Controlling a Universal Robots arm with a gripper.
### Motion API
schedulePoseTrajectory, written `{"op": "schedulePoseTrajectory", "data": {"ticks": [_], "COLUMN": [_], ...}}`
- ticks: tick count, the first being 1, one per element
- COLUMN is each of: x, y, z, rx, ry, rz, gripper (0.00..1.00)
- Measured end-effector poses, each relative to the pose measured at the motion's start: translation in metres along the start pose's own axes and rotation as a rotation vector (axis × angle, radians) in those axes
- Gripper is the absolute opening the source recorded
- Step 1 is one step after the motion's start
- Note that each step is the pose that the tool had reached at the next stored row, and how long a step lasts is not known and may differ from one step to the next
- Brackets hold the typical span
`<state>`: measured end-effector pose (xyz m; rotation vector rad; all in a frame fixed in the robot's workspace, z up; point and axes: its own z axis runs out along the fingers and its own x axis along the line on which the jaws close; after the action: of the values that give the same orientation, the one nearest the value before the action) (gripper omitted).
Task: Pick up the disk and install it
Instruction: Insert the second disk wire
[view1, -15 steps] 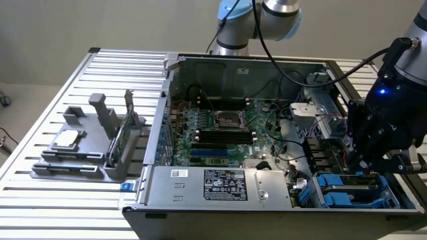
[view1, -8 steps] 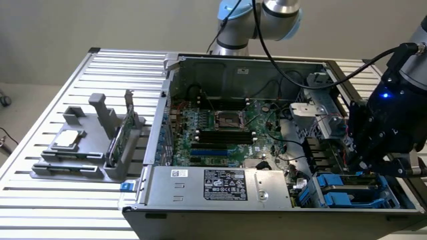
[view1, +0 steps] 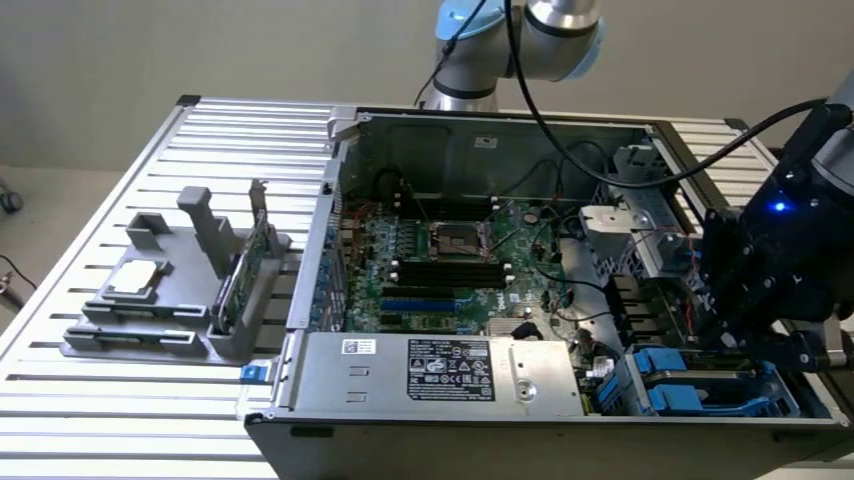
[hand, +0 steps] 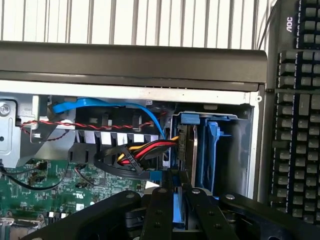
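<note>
Tool nearly shut on disk

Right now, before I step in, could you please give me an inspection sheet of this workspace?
Surface: slatted metal table carrying an open computer case.
Job's things: the disk, blue-edged, at the case's drive bay, not lying loose.
Clutter: grey holder beside the case, with a square chip and a green card standing in it.
Grippers: gripper over the drive bay, fingers apparently shut on the disk's blue edge.
Cables: blue flat cable and a red-yellow-black bundle next to the bay; black cable along the arm.
Surroundings: keyboard beyond the case; plain wall behind.
</note>
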<state>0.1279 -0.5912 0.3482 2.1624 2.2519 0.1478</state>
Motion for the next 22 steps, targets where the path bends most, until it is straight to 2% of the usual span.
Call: {"op": "schedulePoseTrajectory", "data": {"ticks": [2,5,8,10,12,22], "x": [-0.002,-0.005,-0.009,-0.011,-0.012,-0.015], "y": [-0.0002,-0.0005,-0.0003,-0.0001,-0.0001,0.0006], "z": [0.0013,0.0034,0.0049,0.0052,0.0052,0.0062], "rx": [-0.0005,-0.0016,-0.0026,-0.0030,-0.0032,-0.0034], "ry": [0.0119,0.0328,0.0556,0.0648,0.0683,0.0716], "rz": [0.002,0.006,0.009,0.010,0.011,0.012], "gripper": [0.16,0.16,0.16,0.16,0.16,0.16]}}
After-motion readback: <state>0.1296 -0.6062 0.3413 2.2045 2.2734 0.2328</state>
